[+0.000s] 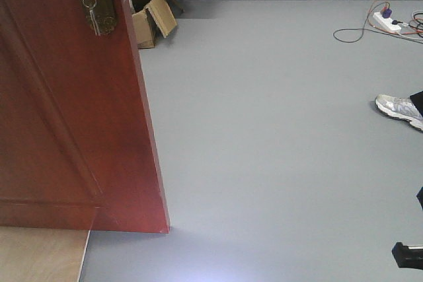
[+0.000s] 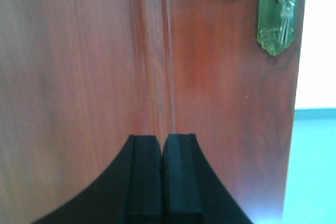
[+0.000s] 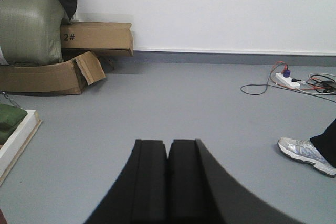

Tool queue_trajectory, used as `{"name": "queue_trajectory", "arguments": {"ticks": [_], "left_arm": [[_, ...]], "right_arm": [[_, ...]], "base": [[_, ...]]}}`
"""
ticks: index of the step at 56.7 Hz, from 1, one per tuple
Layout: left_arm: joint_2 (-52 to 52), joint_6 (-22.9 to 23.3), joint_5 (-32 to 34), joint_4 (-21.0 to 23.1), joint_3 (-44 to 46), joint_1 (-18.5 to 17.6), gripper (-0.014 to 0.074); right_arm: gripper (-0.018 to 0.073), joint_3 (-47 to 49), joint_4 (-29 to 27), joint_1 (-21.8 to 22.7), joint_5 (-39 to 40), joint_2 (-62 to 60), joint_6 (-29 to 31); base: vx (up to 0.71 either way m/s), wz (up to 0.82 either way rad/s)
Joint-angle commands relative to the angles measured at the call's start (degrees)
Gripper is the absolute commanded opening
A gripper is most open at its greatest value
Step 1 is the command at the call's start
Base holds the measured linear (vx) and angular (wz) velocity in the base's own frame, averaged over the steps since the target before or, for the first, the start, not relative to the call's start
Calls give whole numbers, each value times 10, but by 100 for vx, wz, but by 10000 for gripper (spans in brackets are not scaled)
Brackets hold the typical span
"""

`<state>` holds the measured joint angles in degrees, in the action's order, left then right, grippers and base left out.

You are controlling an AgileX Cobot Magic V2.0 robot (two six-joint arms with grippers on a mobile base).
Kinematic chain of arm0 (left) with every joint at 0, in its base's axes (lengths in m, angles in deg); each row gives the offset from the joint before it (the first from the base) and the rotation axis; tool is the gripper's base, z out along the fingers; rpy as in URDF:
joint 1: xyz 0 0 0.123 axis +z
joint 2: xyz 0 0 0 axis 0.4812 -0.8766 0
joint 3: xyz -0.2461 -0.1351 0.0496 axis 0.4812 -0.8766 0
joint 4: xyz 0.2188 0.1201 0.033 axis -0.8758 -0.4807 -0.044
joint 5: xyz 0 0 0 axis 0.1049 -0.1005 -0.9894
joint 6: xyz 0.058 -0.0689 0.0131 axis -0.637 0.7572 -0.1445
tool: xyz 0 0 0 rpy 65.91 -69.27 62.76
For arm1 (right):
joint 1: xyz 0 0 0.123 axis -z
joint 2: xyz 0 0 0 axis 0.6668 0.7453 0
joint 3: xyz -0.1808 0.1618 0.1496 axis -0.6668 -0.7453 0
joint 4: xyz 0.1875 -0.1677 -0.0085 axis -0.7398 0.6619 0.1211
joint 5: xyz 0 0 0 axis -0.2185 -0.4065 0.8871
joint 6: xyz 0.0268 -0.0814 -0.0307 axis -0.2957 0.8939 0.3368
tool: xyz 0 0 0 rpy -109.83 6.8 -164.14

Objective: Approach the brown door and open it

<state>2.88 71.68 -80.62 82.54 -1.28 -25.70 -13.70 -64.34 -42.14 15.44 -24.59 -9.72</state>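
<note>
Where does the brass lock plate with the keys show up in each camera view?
Front view: lock plate at top left, on the brown door near its free edge.
Left wrist view: top right, on the door near its edge.
Right wrist view: not in it.
Shared landmark: the door edge beside the plate, in both views showing it.

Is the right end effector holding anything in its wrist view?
No, the right end effector is shut on nothing, with only grey floor ahead.

left wrist close on brown door (image 2: 79,77) (front too)
</note>
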Motion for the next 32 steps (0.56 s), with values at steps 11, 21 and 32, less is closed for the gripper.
{"name": "queue_trajectory", "arguments": {"ticks": [11, 21, 32], "left_arm": [[8, 12, 42, 6, 10, -1, -6], [8, 12, 42, 6, 10, -1, -6], [8, 12, 42, 6, 10, -1, -6]], "right_arm": [[0, -2, 2, 0, 47, -6, 3], [0, -2, 2, 0, 47, -6, 3], [0, -2, 2, 0, 47, -6, 3]], "base": [[0, 0], [0, 0], [0, 0]]}}
